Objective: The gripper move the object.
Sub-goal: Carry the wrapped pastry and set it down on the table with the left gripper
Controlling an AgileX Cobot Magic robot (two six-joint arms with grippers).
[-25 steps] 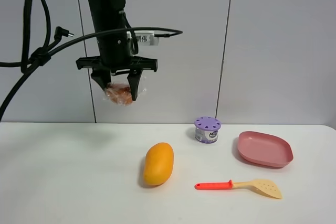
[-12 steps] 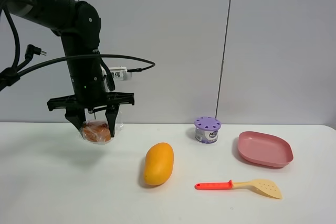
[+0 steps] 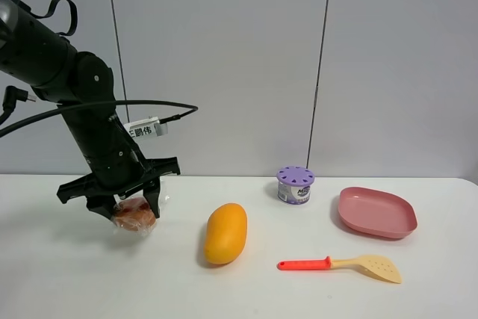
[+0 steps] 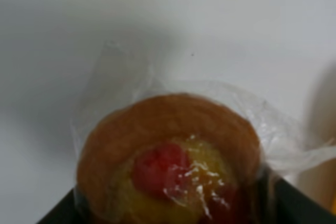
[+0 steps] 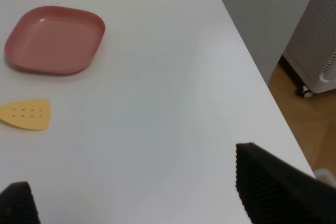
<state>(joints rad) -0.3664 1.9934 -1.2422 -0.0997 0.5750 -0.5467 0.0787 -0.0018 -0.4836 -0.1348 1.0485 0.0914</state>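
Note:
My left gripper (image 3: 128, 211), a black two-fingered claw on the dark arm, is shut on the object (image 3: 134, 216), a small brown pastry with red spots in clear crinkly wrap. It holds the pastry low at the table's left side, at or just above the surface, left of the mango (image 3: 225, 232). The left wrist view shows the pastry (image 4: 168, 161) up close between the black fingers (image 4: 296, 205). My right gripper (image 5: 142, 198) is open and empty over the table's right part; it does not show in the high view.
A purple-lidded container (image 3: 295, 185) stands at the back, a pink plate (image 3: 376, 212) to its right. An orange-handled spatula (image 3: 340, 264) lies in front. The right wrist view shows the plate (image 5: 55, 38), the spatula head (image 5: 26, 115) and the table's right edge (image 5: 252, 77).
My left arm has swung down and to the left with the pastry in the claw, from high up left of the mango to table level at the left.

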